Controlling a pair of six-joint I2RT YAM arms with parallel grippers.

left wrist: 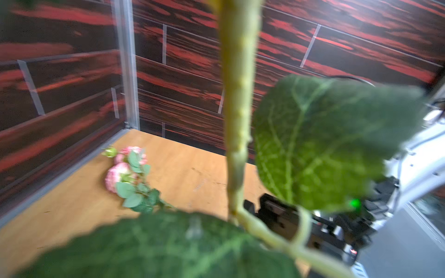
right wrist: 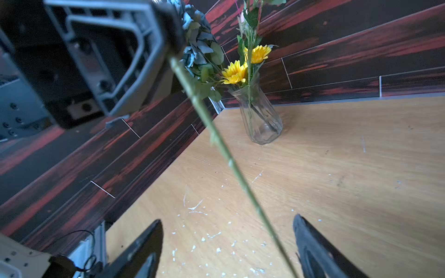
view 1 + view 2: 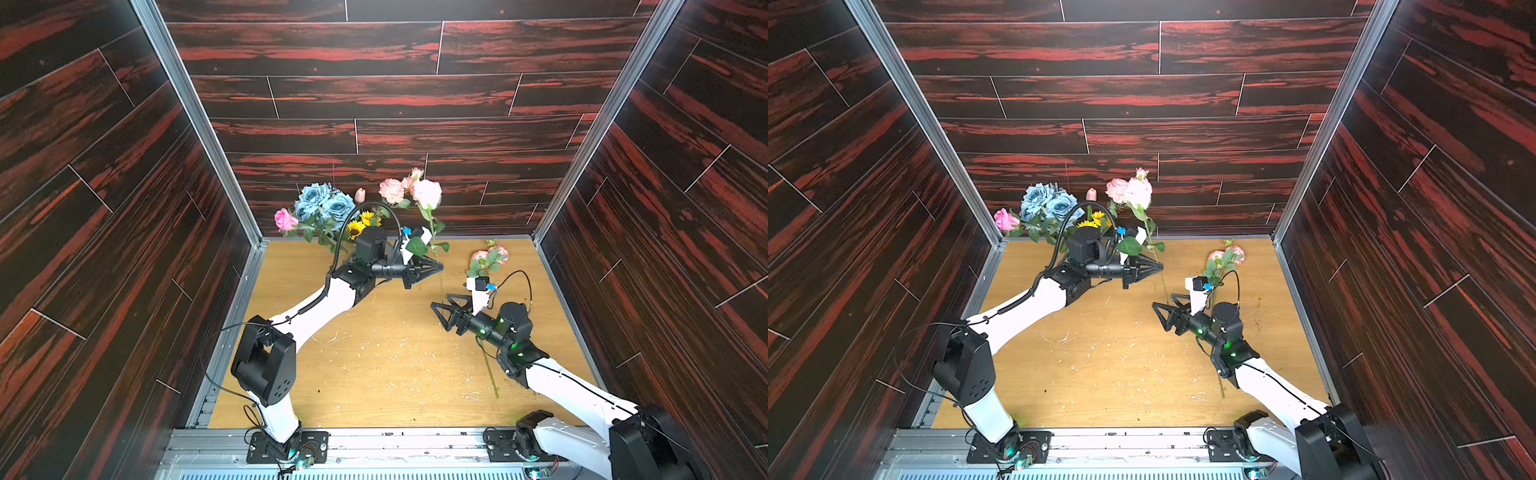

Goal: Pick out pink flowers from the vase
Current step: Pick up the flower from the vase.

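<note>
Right wrist: stem (image 2: pixel 230 163) within parted right hand (image 2: pixel 227 219)

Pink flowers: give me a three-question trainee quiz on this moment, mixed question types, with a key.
1. True or false: the left hand is shut on the stem of the raised pink spray.
2. The right hand is: A) shut and empty; B) open, its jaws either side of that spray's lower stem; C) out of every view.
3. Fill in: a second pink spray lies on the ___.
Key: 1 true; 2 B; 3 table.
</note>
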